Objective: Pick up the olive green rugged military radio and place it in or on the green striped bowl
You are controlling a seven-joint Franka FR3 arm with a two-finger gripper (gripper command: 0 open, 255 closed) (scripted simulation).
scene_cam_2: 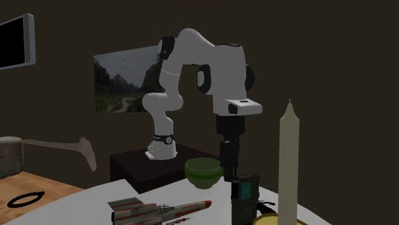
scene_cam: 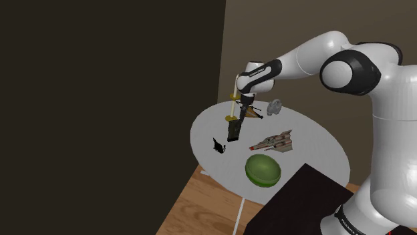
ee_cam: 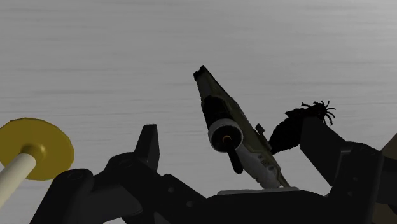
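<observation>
The end effector (ee_cam: 230, 128) hangs released over the upright radio (scene_cam: 233, 131), lined up to grip it. The green bowl (scene_cam: 263, 169) sits at the shoulder view's lower centre.

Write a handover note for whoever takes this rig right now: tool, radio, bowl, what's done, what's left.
Tool: open, with a finger on either side of the radio and neither touching it.
Radio: upright on the round table beside the candle, not lifted.
Green bowl: on the same table, apart from the radio and nearer the stand.
Done: approach.
Left: close on the radio, lift it, carry it to the bowl, release.
</observation>
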